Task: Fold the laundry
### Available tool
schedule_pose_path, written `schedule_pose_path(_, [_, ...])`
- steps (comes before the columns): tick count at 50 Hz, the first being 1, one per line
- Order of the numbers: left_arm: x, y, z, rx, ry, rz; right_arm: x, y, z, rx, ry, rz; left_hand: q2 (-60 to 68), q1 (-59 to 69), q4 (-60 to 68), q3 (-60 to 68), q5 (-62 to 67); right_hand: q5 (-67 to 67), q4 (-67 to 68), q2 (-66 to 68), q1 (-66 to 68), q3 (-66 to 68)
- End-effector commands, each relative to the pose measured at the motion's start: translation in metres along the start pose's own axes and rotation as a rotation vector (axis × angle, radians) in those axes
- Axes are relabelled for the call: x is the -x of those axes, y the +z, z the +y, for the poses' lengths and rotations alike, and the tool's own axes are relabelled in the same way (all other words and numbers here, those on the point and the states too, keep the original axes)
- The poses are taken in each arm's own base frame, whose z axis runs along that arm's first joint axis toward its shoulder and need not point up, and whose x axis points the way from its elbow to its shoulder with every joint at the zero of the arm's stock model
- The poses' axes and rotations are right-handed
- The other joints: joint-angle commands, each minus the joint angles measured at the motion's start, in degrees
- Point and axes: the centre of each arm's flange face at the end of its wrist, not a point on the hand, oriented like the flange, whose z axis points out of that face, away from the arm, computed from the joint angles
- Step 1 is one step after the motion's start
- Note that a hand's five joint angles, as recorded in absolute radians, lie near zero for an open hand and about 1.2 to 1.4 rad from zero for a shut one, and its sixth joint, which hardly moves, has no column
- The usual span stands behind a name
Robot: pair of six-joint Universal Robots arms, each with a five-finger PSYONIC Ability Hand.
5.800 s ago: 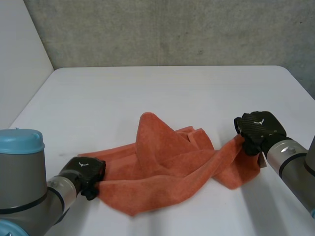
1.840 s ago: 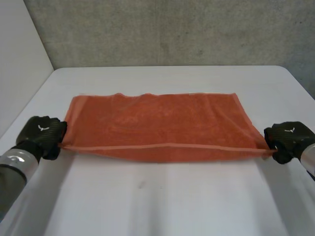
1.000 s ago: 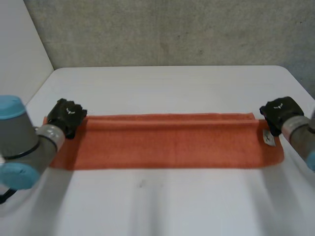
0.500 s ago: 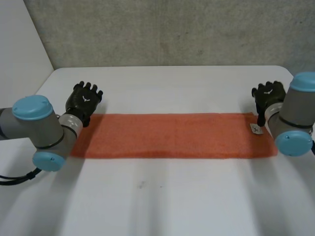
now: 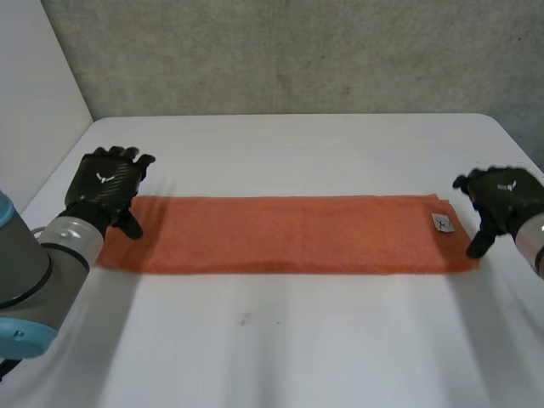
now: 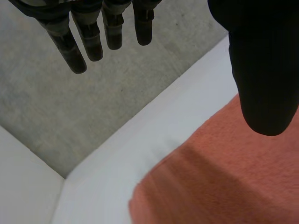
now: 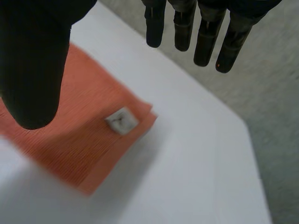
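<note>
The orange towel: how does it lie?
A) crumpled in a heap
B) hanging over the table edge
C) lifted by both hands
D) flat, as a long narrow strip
D: the orange towel lies flat as a long strip on the table; the left hand and right hand are open.

This looks like a robot lab or test room. A plain, smooth white table (image 5: 289, 348) stands against a bare, rough grey concrete wall (image 5: 297, 51), a flat white wall (image 5: 34, 93) is beside it, and a grey robot arm with a light-blue cap (image 5: 30, 272) reaches over the table
</note>
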Motion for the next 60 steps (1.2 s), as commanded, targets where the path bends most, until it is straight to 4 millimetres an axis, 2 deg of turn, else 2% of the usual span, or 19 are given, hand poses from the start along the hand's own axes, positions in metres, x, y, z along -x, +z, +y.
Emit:
schedule_pose_path(1, [0.001,-0.001,0.011,0.029,-0.066,-0.025,0.002,0.013,0.037,0.05,0.037,-0.05,-1.62,-1.5,-1.7,-2.37,-2.8,17.32,17.64,18.1,19.11,18.65])
schedule_pose_path(7, [-0.001,-0.004,0.015,0.05,-0.073,-0.042,0.0,0.028,0.052,0.049,0.025,-0.035,-1.62,-1.5,-1.7,-2.37,-2.8,26.23,26.54,27.01,28.02,27.56])
schedule_pose_path(11, [-0.004,-0.005,0.015,0.052,-0.074,-0.033,-0.008,0.031,0.057,0.057,0.035,-0.022,-1.62,-1.5,-1.7,-2.37,-2.8,27.75,28.07,28.53,29.54,29.08])
schedule_pose_path(31, [-0.006,-0.006,0.016,0.055,-0.074,-0.023,-0.002,0.037,0.068,0.088,0.047,-0.045,-1.62,-1.5,-1.7,-2.37,-2.8,29.11,29.42,29.89,30.9,30.44])
schedule_pose_path(34, [-0.006,-0.006,0.016,0.055,-0.074,-0.023,-0.003,0.039,0.069,0.089,0.049,-0.043,-1.62,-1.5,-1.7,-2.37,-2.8,51.56,51.88,52.34,53.35,52.89])
schedule_pose_path(35, [-0.006,-0.006,0.016,0.055,-0.074,-0.023,-0.004,0.04,0.068,0.085,0.047,-0.041,-1.62,-1.5,-1.7,-2.37,-2.8,63.64,63.95,64.42,65.43,64.97])
schedule_pose_path(39, [-0.006,-0.006,0.016,0.056,-0.074,-0.025,-0.009,0.042,0.067,0.086,0.045,-0.018,-1.62,-1.5,-1.7,-2.37,-2.8,65.88,66.2,66.66,67.68,67.21])
schedule_pose_path(42, [-0.006,-0.006,0.016,0.056,-0.074,-0.026,-0.022,0.046,0.066,0.087,0.044,0.038,-1.62,-1.5,-1.7,-2.37,-2.8,65.88,66.2,66.66,67.68,67.21])
schedule_pose_path(46, [-0.006,-0.007,0.017,0.059,-0.075,-0.025,-0.061,0.05,0.068,0.115,0.041,0.2,-1.62,-1.5,-1.7,-2.37,-2.8,65.88,66.2,66.66,67.68,67.21])
schedule_pose_path(47, [-0.006,-0.007,0.018,0.061,-0.075,-0.026,-0.079,0.052,0.069,0.121,0.034,0.265,-1.62,-1.5,-1.7,-2.37,-2.8,65.88,66.2,66.66,67.68,67.21])
schedule_pose_path(50, [-0.006,-0.008,0.018,0.062,-0.075,-0.026,-0.105,0.055,0.072,0.136,0.01,0.343,-1.62,-1.5,-1.7,-2.37,-2.8,65.88,66.2,66.66,67.68,67.21])
schedule_pose_path(51, [-0.006,-0.008,0.018,0.062,-0.075,-0.026,-0.122,0.056,0.074,0.148,-0.018,0.384,-1.62,-1.5,-1.7,-2.37,-2.8,65.88,66.2,66.66,67.68,67.21])
schedule_pose_path(55, [-0.006,-0.008,0.018,0.064,-0.075,-0.025,-0.152,0.056,0.075,0.169,-0.118,0.455,-1.62,-1.5,-1.7,-2.37,-2.8,65.88,66.2,66.66,67.68,67.21])
schedule_pose_path(60, [-0.006,-0.008,0.019,0.065,-0.076,-0.024,-0.154,0.061,0.075,0.171,-0.177,0.445,-1.62,-1.5,-1.7,-2.37,-2.8,65.88,66.2,66.66,67.68,67.21])
